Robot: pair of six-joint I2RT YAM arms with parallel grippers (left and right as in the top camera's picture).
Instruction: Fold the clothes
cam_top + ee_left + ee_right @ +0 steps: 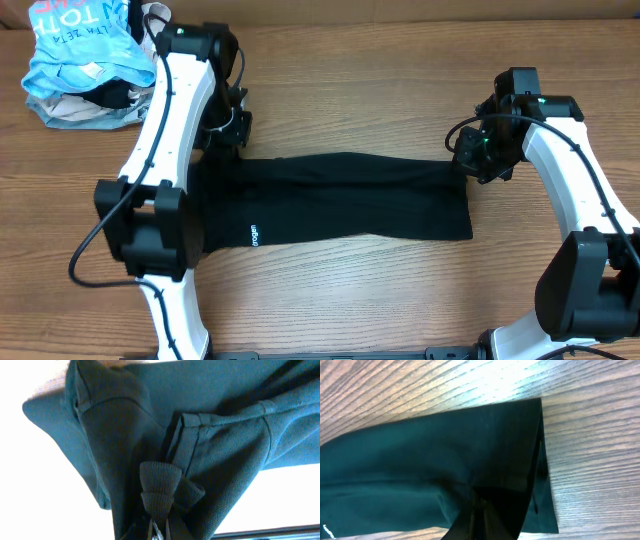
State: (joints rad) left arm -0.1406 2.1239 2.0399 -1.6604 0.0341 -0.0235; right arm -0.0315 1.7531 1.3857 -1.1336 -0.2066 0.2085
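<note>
The black T-shirt [340,198] lies on the wooden table as a long folded band with a small white logo [254,236] near its left end. My left gripper [232,128] is at the band's upper left corner, shut on a bunch of the shirt's fabric [159,491], with sleeve hems hanging below it. My right gripper [468,160] is at the band's upper right corner, shut on the shirt's edge [485,505]. The right wrist view shows the band's squared right end [540,435] flat on the wood.
A heap of other clothes, with a light-blue garment with white lettering [80,50] on top, sits at the table's far left corner. Bare wooden table [350,300] lies in front of the shirt.
</note>
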